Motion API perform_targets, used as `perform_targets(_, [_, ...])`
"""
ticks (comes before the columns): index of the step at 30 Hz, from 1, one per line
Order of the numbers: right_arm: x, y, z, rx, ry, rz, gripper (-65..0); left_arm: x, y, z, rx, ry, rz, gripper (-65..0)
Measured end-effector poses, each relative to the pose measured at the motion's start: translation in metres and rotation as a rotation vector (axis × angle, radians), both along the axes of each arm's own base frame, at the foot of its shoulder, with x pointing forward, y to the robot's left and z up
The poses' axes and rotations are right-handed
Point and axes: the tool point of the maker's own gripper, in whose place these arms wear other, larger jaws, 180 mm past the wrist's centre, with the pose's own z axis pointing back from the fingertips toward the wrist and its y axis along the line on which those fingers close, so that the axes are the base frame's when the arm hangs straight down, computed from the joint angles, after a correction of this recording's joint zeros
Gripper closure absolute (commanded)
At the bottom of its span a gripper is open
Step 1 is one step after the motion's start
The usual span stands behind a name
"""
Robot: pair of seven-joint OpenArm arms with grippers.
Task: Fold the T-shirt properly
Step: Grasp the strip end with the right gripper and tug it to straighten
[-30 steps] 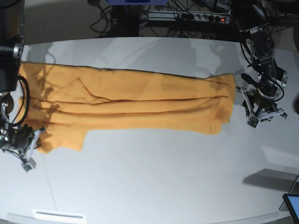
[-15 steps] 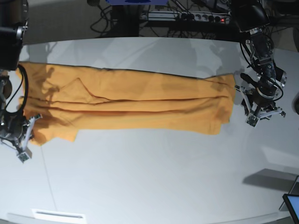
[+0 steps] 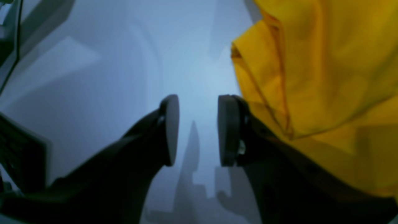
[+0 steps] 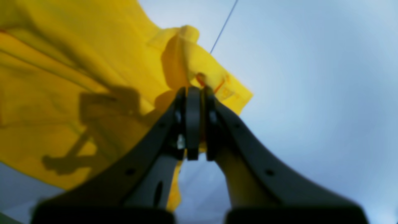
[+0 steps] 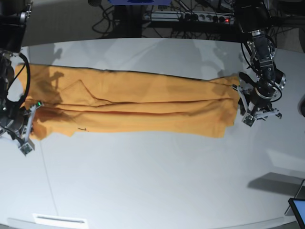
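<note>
The orange-yellow T-shirt (image 5: 143,102) lies as a long folded band across the white table (image 5: 157,181). A small dark mark (image 5: 82,129) shows near its front left edge. My right gripper (image 5: 28,128) is at the band's left end. In the right wrist view it (image 4: 196,124) is shut on a bunched edge of the shirt (image 4: 77,62). My left gripper (image 5: 256,107) is at the band's right end. In the left wrist view it (image 3: 198,130) is open with nothing between its pads, and the shirt's edge (image 3: 311,77) lies just beside one finger (image 3: 228,130).
A power strip (image 5: 200,18) and cables run behind the table's far edge. A tablet corner (image 5: 298,210) sits at the front right. A white label (image 5: 59,220) lies at the front left edge. A dark object (image 5: 302,106) is cut off at the right edge.
My right gripper has moved away from the front edge with the sleeve, drawing it up onto the band. My left gripper has shifted closer to the shirt's right end.
</note>
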Motion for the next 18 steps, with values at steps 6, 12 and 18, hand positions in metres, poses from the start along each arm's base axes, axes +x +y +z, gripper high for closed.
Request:
perform_targets(6, [-0.015,0.006,-0.003,-0.018,0.013,0.021,-0.1,0.002,0.001,0.001,0.0,-0.002,0.003,-21.7])
perform_targets(12, [-0.026,0.0,-0.008,0.024,0.003,-0.039,-0.1,0.002,0.004,0.002,0.004,-0.005,0.008,-21.7])
perform_targets(18, [-0.04,-0.003,-0.019,0.029,0.041,-0.055,-0.1,0.003,0.004,0.004,0.004,-0.012,0.007,-21.7])
